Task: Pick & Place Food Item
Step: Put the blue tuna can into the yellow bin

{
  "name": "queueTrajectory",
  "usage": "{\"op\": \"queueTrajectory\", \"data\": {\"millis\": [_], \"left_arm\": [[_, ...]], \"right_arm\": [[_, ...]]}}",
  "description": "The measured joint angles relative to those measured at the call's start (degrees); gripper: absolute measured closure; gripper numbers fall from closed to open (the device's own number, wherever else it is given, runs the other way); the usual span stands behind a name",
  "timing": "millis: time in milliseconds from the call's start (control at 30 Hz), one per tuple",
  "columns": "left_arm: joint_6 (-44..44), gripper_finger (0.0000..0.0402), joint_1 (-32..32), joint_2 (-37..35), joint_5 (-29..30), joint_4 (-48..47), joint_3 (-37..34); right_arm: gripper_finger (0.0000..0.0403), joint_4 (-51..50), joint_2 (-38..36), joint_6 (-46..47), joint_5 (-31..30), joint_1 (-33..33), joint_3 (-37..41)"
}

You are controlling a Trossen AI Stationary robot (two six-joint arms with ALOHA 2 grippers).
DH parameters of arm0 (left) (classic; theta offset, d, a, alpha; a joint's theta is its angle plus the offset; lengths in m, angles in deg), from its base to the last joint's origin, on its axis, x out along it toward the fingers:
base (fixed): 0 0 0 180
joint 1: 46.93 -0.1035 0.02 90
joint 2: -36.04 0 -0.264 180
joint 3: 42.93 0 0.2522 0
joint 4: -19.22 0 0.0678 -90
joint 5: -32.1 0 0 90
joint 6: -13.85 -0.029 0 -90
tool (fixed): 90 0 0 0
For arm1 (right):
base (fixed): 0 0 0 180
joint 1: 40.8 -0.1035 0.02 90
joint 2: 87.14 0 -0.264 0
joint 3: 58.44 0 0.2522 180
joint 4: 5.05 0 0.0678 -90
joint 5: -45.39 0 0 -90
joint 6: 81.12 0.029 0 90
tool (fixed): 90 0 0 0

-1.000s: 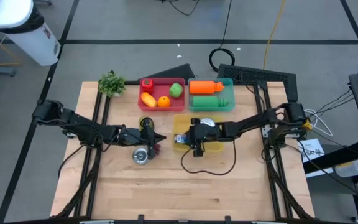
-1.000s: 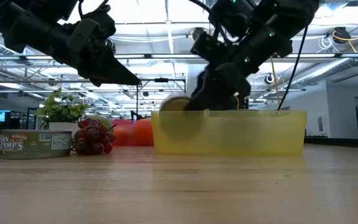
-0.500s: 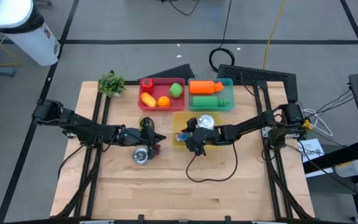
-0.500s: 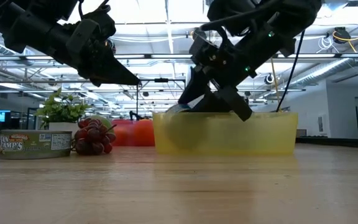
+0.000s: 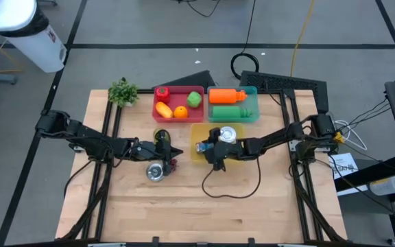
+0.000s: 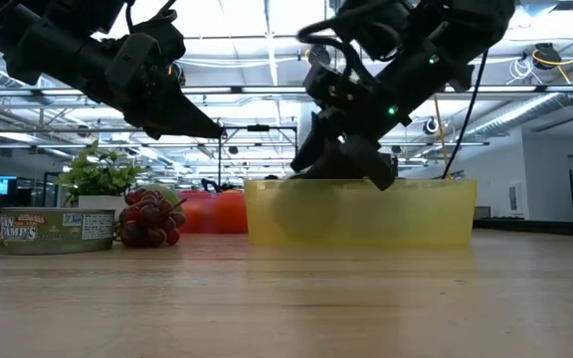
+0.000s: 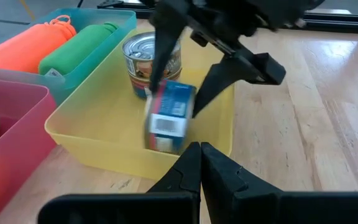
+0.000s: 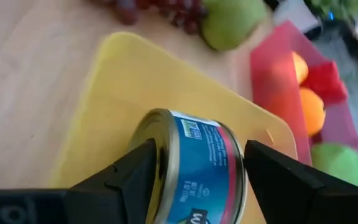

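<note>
Release stage, I reckon: right end effector [image 7: 191, 68] fingers apart around blue-labelled tin can [image 7: 166, 115] in yellow plastic bin [image 7: 92, 146]; left end effector [image 5: 172, 151] together, parked beside.

cans: 3, namely 1 blue-labelled can [image 7: 166, 117] and 1 silver-topped can [image 7: 151, 55] in the yellow bin [image 5: 236, 160], plus 1 can [image 5: 156, 171] on the table. bins: 3, namely 1 yellow, 1 red bin [image 5: 199, 116], 1 teal bin [image 5: 254, 118]. bottles: 2, namely 1 orange bottle [image 5: 226, 95], 1 green bottle [image 5: 229, 111]. grape bunches: 1 [image 6: 148, 219]. potted plants: 1 [image 5: 123, 91]. robot arms: 2.
</note>
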Motion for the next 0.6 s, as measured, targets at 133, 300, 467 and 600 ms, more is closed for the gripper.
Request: {"op": "queueTrajectory", "data": {"millis": [133, 300, 467, 600], "left_arm": [[0.0, 0.0392, 0.0, 0.0, 0.0, 0.0, 0.0], [0.0, 0.0392, 0.0, 0.0, 0.0, 0.0, 0.0], [0.0, 0.0392, 0.0, 0.0, 0.0, 0.0, 0.0], [0.0, 0.0392, 0.0, 0.0, 0.0, -0.1, 0.0]], "right_arm": [[0.0169, -0.1, 0.0, 6.9, 0.3, 2.2, 0.0], [0.0164, -0.6, 0.0, 12.7, 4.2, 4.0, 0.0], [0.0164, -1.0, 0.0, 13.2, 6.2, 4.6, 0.1], [0.0161, -0.2, -0.8, 11.9, 6.0, 4.4, 0.1]]}}
